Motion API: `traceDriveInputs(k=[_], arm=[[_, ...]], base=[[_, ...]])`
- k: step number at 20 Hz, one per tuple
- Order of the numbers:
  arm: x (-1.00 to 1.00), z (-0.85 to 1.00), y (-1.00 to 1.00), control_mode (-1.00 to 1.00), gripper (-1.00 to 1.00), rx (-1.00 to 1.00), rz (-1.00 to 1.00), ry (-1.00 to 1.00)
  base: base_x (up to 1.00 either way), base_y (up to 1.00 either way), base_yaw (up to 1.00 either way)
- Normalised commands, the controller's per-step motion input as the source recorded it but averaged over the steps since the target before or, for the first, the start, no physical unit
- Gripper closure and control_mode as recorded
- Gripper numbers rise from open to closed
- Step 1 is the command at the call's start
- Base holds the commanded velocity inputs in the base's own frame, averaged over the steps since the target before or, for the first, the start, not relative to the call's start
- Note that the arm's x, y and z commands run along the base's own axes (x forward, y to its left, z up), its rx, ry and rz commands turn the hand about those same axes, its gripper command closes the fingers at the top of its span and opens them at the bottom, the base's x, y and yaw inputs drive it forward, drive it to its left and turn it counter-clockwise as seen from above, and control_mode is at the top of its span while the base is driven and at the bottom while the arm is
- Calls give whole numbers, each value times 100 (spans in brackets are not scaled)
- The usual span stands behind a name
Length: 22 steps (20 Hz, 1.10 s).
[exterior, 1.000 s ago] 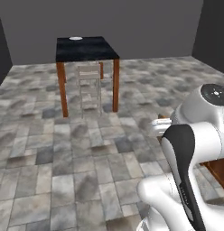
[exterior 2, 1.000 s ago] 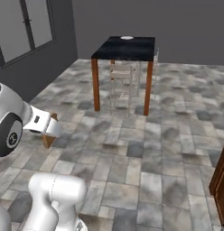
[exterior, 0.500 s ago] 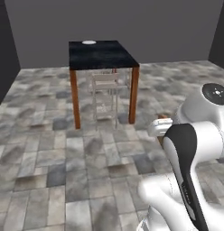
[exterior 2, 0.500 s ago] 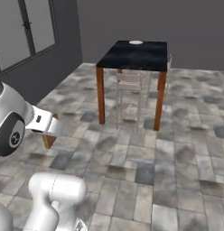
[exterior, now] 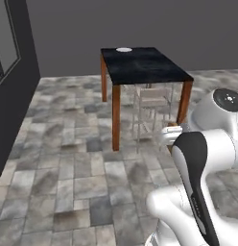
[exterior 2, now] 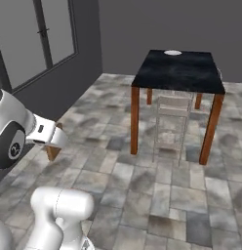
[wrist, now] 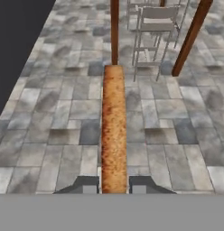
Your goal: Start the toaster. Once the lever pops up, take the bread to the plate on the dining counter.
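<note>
My gripper (wrist: 114,186) is shut on the bread (wrist: 114,131), a thin tan-brown slice seen edge-on that runs up from between the two fingertips. In the right base view the bread (exterior 2: 53,152) hangs below my hand at the left, over the tiled floor. The dining counter (exterior: 145,66), with a black speckled top and reddish-brown legs, stands ahead. The white plate (exterior: 124,49) lies at its far end, and it also shows on the dining counter (exterior 2: 184,71) as the plate (exterior 2: 172,52). The toaster is out of view.
A pale stool (exterior: 150,111) stands under the counter's near end, also seen as the stool (exterior 2: 171,128) and the stool (wrist: 152,36). A dark wall with a window (exterior 2: 42,41) runs along the left. Grey tiled floor (exterior: 68,173) lies open between me and the counter.
The whole picture has shifted as the base drove and turned: the counter now looks nearer and larger, and the dark window wall has come in on the left. The bread stays in the gripper.
</note>
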Motion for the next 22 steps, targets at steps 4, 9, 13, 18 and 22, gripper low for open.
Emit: traceDriveInputs(k=[4, 9, 13, 18, 22], arm=[[0, 0, 0, 100, 100, 0, 0, 0], [0, 0, 0, 100, 100, 0, 0, 0], [0, 0, 0, 100, 100, 0, 0, 0], [0, 0, 0, 100, 100, 0, 0, 0], [0, 0, 0, 100, 100, 0, 0, 0]], base=[[100, 100, 0], [100, 98, 0], [100, 71, 0], [100, 49, -1], [100, 12, -6]])
